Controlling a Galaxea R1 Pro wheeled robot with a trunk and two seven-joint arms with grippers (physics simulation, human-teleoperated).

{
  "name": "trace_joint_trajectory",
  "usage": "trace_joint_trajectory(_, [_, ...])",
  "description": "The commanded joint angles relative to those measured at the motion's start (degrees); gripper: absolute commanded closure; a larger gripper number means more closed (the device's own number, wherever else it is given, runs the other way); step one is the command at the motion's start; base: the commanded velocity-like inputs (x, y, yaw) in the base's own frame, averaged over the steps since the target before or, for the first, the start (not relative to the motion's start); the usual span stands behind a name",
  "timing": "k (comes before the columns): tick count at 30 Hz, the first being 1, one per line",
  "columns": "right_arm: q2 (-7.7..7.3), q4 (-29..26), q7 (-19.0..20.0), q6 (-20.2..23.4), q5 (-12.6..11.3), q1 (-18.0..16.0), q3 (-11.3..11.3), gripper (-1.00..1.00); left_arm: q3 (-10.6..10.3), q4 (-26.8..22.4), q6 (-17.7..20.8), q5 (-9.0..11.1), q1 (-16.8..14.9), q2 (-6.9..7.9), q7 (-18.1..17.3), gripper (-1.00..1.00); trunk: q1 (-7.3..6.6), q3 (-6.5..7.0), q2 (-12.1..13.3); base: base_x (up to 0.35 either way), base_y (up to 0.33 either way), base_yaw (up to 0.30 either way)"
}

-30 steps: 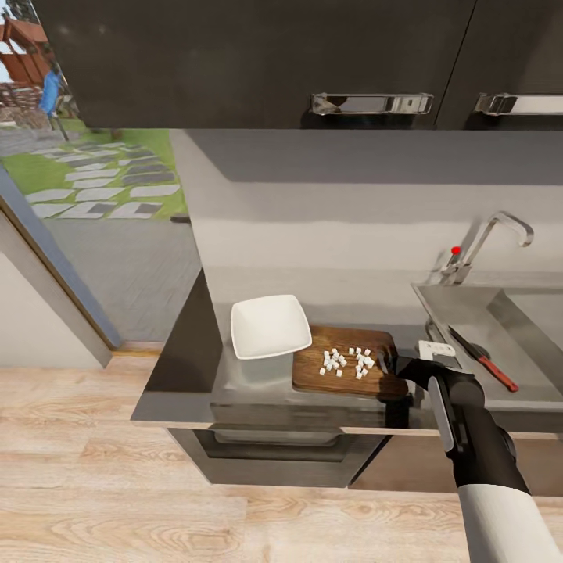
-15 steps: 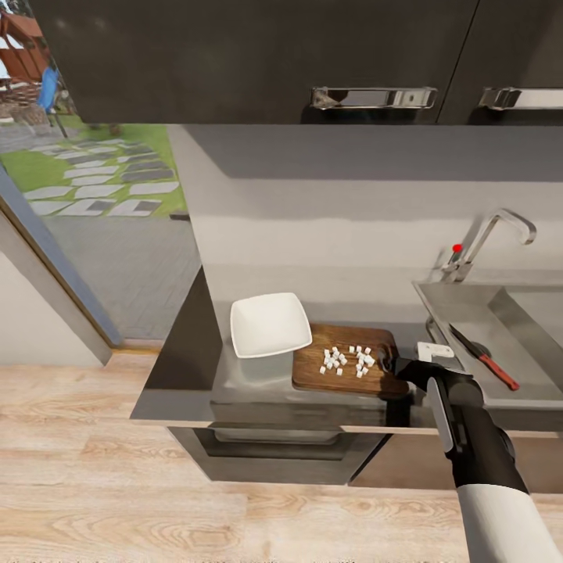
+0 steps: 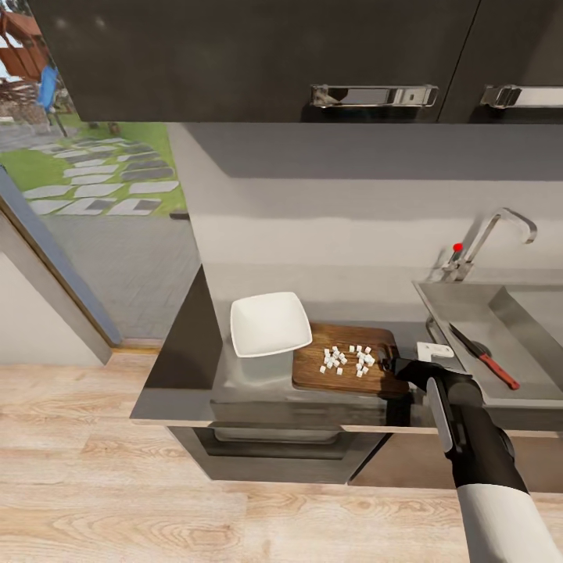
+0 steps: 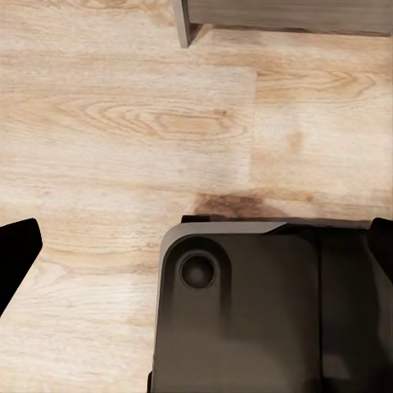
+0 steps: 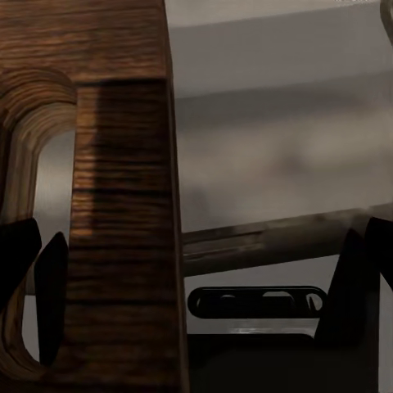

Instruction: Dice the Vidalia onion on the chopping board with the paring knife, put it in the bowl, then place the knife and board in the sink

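Right arm: white forearm and black wrist reach forward from the near right of the head view. The right end effector (image 3: 393, 364) sits at the right end of the chopping board (image 3: 344, 360), by its handle slot. In the right wrist view the dark fingers (image 5: 51, 295) stand apart with the board's end bar (image 5: 123, 213) between them; whether the pads press the wood cannot be told.

Left end effector (image 4: 196, 270): in the left wrist view its dark fingertips sit wide apart at the two edges of the picture, nothing between them, over pale wooden floor (image 4: 123, 123) and a black part of the robot's base (image 4: 246, 319).

Worktop (image 3: 188, 367): grey slab on dark cabinets, its near edge over the wooden floor.

Chopping board: dark brown, lying flat on the worktop, just left of the sink (image 3: 500, 320).

Diced onion (image 3: 348, 360): small white cubes in a loose scatter on the middle and right of the board.

Bowl (image 3: 270, 324): white, square with rounded corners, nothing visible inside; on the worktop just left of the board and slightly farther back, its corner at or over the board's left edge.

Paring knife (image 3: 483, 356): dark blade, reddish handle, lying aslant on the grey steel of the sink, well right of the board.

Tap (image 3: 489, 238): chrome, with red knob, behind the sink against the grey wall.

Upper cabinets (image 3: 258, 55): dark, with chrome bar handles.

Far left: glazed opening onto grass and paving stones.
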Motion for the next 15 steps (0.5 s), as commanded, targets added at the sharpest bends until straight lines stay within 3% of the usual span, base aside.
trace_joint_trajectory(1, [0.00, 0.75, 0.31, 0.37, -0.09, -0.02, -0.08, -1.00, -0.43, -0.08, -0.12, 0.59, 0.00, 0.07, 0.36, -1.00, 0.04, -0.08, -0.06, 0.000, 0.000, 0.000])
trace_joint_trajectory(8, [0.05, 0.87, 0.31, 0.37, -0.11, -0.02, -0.05, -1.00, -0.43, -0.08, -0.12, 0.59, 0.03, 0.07, 0.36, -1.00, 0.04, -0.08, -0.06, 0.000, 0.000, 0.000])
trace_joint_trajectory(9, [0.05, 0.87, 0.31, 0.37, -0.13, -0.02, -0.05, 1.00, -0.43, -0.08, -0.12, 0.59, 0.02, 0.07, 0.36, -1.00, 0.04, -0.08, -0.06, 0.000, 0.000, 0.000])
trace_joint_trajectory(15, [0.06, 0.88, 0.31, 0.37, -0.15, -0.02, -0.05, 1.00, -0.48, -0.09, -0.12, 0.59, 0.01, 0.07, 0.36, -1.00, 0.04, -0.08, -0.06, 0.000, 0.000, 0.000])
